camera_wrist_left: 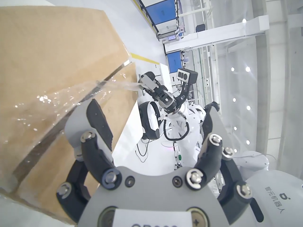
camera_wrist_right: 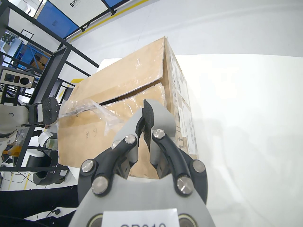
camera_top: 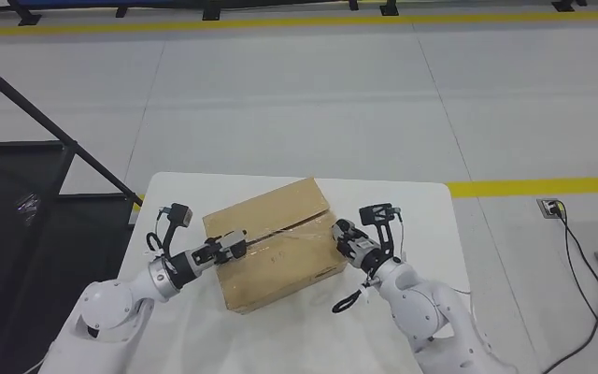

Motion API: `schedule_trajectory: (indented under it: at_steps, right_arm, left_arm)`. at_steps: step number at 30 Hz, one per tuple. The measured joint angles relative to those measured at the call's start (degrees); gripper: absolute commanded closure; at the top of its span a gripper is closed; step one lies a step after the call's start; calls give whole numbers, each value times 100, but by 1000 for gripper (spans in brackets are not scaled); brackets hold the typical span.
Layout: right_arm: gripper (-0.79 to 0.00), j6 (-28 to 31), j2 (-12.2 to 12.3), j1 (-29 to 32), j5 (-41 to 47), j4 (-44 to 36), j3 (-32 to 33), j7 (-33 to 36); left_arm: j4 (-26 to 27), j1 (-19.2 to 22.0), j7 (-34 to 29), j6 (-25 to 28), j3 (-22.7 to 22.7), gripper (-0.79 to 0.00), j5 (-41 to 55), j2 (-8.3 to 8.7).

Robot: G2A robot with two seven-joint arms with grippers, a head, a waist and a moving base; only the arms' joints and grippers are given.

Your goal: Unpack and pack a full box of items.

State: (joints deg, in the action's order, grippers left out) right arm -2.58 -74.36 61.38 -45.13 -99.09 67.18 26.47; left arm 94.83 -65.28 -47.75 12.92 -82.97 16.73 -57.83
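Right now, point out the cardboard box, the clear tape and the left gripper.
cardboard box (camera_top: pixel 266 215), top view, its top flap.
clear tape (camera_wrist_right: pixel 94 109), right wrist view, crumpled strip over the seam.
left gripper (camera_wrist_left: pixel 151 105), left wrist view, midway between its fingertips.

— What does the left tool (camera_wrist_left: pixel 153 124) face?
— A cardboard box (camera_wrist_left: pixel 47 60). The tool's fingers are spread, one close by the box's seam.
— And the seam?
— Clear tape (camera_wrist_left: pixel 71 95) lifts off it and stretches to the right tool (camera_wrist_left: pixel 144 86), beyond the box's end, above the white table (camera_wrist_left: pixel 125 128).
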Motion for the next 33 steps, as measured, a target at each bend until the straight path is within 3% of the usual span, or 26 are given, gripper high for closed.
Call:
schedule_trajectory:
  at_steps: [10, 16, 21, 33]
  right_arm:
    - [0, -346, -71, -90, -76, 63, 13, -791]
    - [0, -950, -190, -622, -229, 482, -287, -814]
    - [0, -973, -263, -1004, -188, 793, -445, -668]
    - [0, -1394, -362, -1189, -528, 998, -600, -651]
  left_arm:
    - [52, -239, -153, -69, -354, -785, 103, 62]
    - [128, -194, -166, -123, -188, -785, 53, 50]
    - [184, -108, -106, -170, -43, -785, 0, 34]
    - [92, 267, 579, -434, 435, -785, -44, -72]
